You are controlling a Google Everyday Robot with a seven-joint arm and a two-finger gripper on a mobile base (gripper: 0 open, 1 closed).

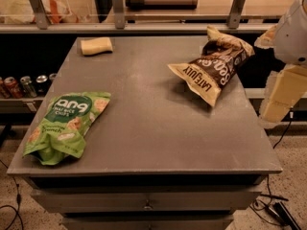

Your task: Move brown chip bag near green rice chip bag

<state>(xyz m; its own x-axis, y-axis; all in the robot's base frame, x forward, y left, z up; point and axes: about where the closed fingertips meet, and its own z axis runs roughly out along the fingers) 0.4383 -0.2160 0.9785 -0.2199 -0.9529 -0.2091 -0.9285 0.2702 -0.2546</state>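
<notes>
The brown chip bag (pixel 213 68) lies at the right of the grey table (pixel 158 128). It is crinkled, with a cream end reading "LATE JULY" that points toward the table's middle, and its far end is tilted up. The green rice chip bag (pixel 67 126) lies flat at the front left, well apart from the brown bag. My gripper (pixel 263 38) is at the right edge of the view, just beside the brown bag's raised far end. It does not touch the bag. The white arm (pixel 292 30) rises behind it.
A small yellow sponge-like block (pixel 96 46) sits at the back left of the table. Drink cans (pixel 24 85) stand on a low shelf to the left. A rail with metal posts (pixel 117 6) runs behind the table. Cables (pixel 273 210) lie on the floor at the right.
</notes>
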